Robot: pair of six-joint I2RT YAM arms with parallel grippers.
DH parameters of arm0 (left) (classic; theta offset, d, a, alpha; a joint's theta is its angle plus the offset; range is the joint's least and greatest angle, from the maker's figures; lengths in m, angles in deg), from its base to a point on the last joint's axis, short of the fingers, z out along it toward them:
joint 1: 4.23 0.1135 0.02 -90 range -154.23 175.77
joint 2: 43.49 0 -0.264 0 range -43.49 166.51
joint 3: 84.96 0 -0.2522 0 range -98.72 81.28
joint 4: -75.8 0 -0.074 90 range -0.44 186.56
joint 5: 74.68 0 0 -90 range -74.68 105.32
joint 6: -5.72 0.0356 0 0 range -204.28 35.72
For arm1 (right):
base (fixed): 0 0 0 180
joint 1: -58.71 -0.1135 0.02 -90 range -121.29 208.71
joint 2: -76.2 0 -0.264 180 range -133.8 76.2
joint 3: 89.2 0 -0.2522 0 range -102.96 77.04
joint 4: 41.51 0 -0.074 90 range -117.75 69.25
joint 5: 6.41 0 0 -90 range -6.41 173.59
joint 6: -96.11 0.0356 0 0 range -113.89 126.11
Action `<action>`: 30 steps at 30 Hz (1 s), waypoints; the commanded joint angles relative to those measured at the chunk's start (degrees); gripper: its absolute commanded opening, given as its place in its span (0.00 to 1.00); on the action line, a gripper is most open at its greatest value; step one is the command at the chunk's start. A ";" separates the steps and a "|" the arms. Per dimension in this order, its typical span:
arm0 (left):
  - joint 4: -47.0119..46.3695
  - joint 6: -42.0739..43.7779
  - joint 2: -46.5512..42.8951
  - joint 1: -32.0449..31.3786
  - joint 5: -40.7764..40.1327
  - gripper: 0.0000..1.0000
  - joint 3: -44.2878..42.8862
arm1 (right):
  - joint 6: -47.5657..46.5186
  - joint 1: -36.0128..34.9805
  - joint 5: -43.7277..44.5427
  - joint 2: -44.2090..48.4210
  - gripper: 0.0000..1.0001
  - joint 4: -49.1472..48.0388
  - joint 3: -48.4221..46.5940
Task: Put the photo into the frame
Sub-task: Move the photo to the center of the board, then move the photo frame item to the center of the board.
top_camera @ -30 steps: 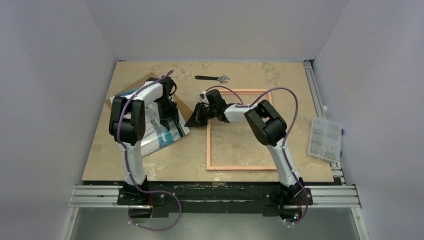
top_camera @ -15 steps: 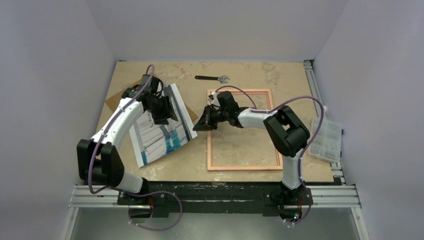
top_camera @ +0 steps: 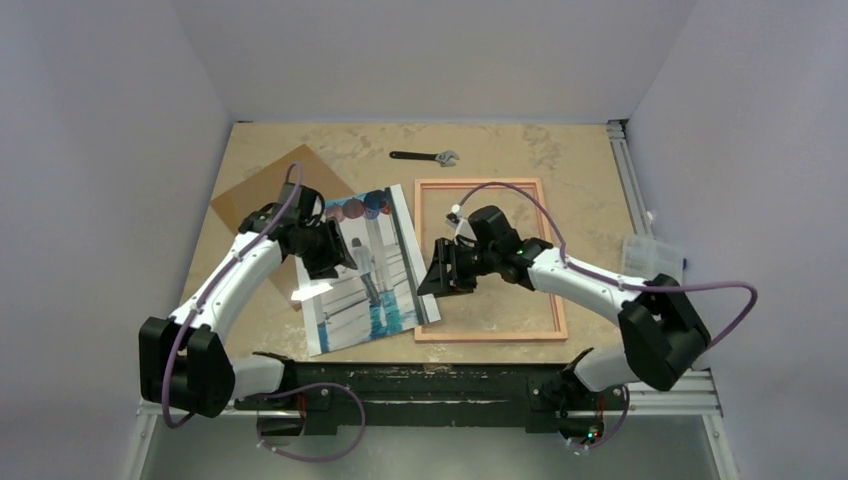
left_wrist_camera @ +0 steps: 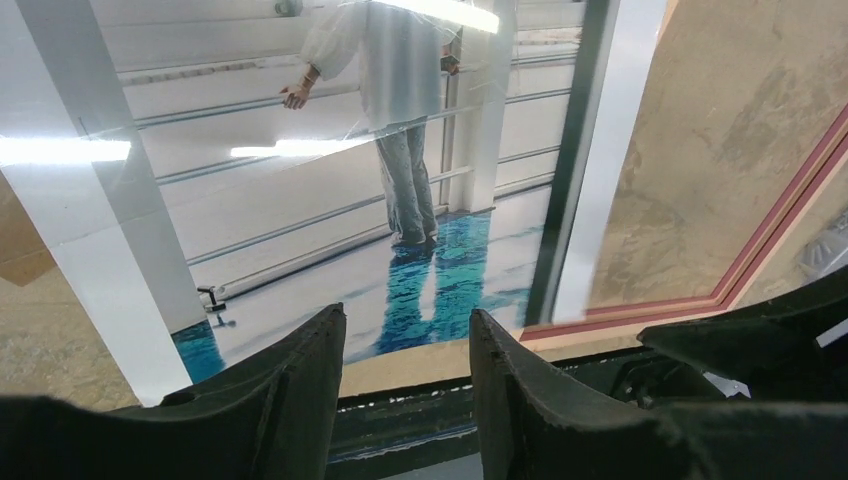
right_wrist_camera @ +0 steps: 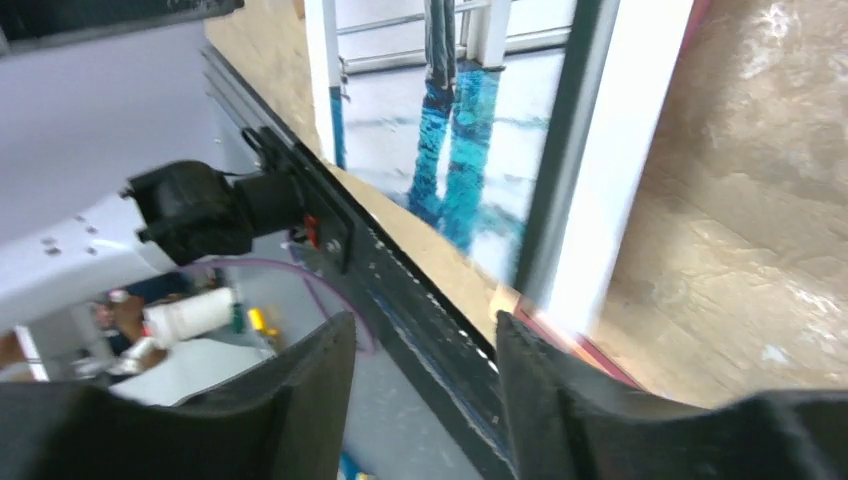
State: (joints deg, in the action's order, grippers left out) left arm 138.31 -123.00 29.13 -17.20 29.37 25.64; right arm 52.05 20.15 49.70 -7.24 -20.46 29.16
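The photo (top_camera: pixel 372 270) lies picture side up left of the frame (top_camera: pixel 490 183), its right edge over the frame's left rim. The frame is pink and lies flat on the table. My left gripper (top_camera: pixel 337 262) hovers over the photo's left part, open, with nothing between its fingers. In the left wrist view the photo (left_wrist_camera: pixel 400 200) spreads ahead of the left gripper (left_wrist_camera: pixel 408 315), and the frame's rim (left_wrist_camera: pixel 770 250) shows at right. My right gripper (top_camera: pixel 433 285) is open above the photo's right edge. The right wrist view shows that gripper (right_wrist_camera: pixel 425 320), the photo (right_wrist_camera: pixel 450 120) and the frame's corner (right_wrist_camera: pixel 590 350).
A brown board (top_camera: pixel 262 185) lies at the back left, partly under the left arm and the photo. A black wrench (top_camera: pixel 425 156) rests near the back edge. A clear plastic box (top_camera: pixel 650 260) sits off the table's right side. The black rail (top_camera: pixel 420 380) runs along the near edge.
The photo has come right and nearer and now lies face up against the frame. The left arm swung with it. The right gripper moved nearer along the frame's left rim and opened.
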 commanded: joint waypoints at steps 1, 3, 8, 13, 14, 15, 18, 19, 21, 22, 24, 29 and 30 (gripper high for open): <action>-3.01 -1.73 -0.24 -1.30 -1.28 0.47 1.12 | -9.50 -0.59 9.07 5.41 0.58 12.29 -1.08; -3.71 -2.17 0.11 -1.67 -2.30 0.47 2.20 | -11.15 -0.63 12.64 5.75 0.62 14.88 -2.57; -2.67 -2.64 0.20 -1.88 -7.49 0.47 3.47 | -10.57 -0.59 10.78 0.69 0.64 10.18 -6.67; 0.77 -0.06 1.98 -0.07 -11.55 0.52 -0.09 | -8.67 -0.63 5.95 -11.71 0.64 5.50 -16.13; 1.25 0.82 2.78 1.03 -11.40 0.53 -1.11 | -7.89 -0.62 5.00 -14.36 0.64 4.67 -18.09; 1.48 1.60 3.69 2.17 -11.07 0.54 -1.94 | -7.03 -0.63 3.72 -16.71 0.64 3.66 -20.08; 0.34 3.17 6.96 6.38 -8.61 0.56 -3.29 | -5.01 -0.69 0.96 -23.83 0.64 2.77 -26.31; -0.27 3.46 8.40 7.90 -7.39 0.56 -3.47 | -4.44 -0.80 0.42 -25.99 0.64 2.72 -28.94; -0.75 3.89 11.88 10.50 -6.10 0.56 -4.19 | -3.77 -0.89 0.08 -29.98 0.64 3.56 -32.82; -0.77 4.13 13.78 11.43 -5.88 0.55 -4.66 | -3.48 -0.90 -0.06 -31.69 0.63 3.92 -34.59; -0.54 4.61 17.41 12.83 -5.69 0.55 -5.79 | -2.89 -0.98 0.36 -34.78 0.63 4.61 -37.79; 0.96 5.57 24.59 14.72 -6.04 0.51 -9.19 | -2.34 -1.48 1.99 -41.36 0.63 7.32 -43.20; 1.46 5.75 25.88 14.75 -6.31 0.50 -9.90 | -2.22 -1.59 2.40 -42.30 0.63 7.64 -43.54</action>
State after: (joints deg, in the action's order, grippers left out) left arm 138.60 -119.48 51.93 -3.60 22.61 19.92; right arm 48.70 19.25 51.52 -47.13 -14.78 -10.34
